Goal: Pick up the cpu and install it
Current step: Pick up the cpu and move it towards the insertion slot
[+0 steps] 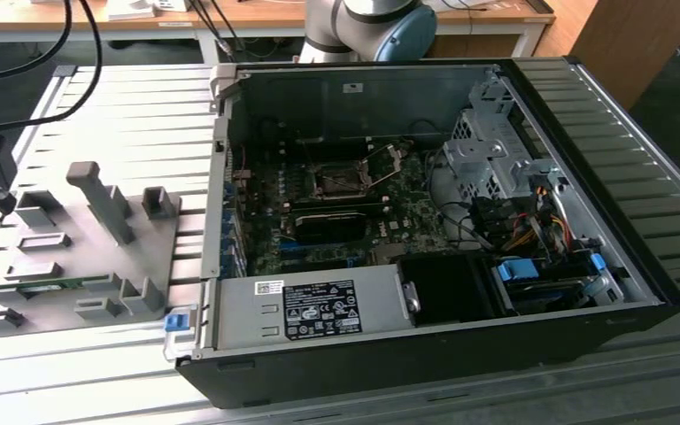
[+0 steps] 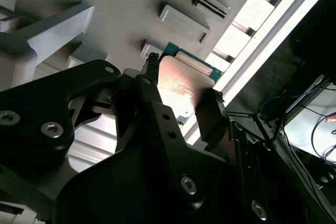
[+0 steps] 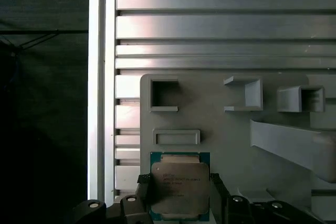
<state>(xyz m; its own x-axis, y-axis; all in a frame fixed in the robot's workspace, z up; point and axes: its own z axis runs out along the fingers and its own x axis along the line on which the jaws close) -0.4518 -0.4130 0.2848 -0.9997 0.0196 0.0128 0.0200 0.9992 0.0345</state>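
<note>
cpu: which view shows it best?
First wrist view: the cpu faces the camera square-on, metal top and green border plain. The second wrist view catches it at a slant, partly behind the gripper. In the exterior view it is too small to tell in the gripper.

Cpu (image 3: 180, 184) in gripper, computer case (image 1: 352, 97) at the exterior view's right

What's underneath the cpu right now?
The grey tray: the cpu is held above it, green edge showing. The tray surface directly beneath is hidden behind the chip, so its seat cannot be seen.
</note>
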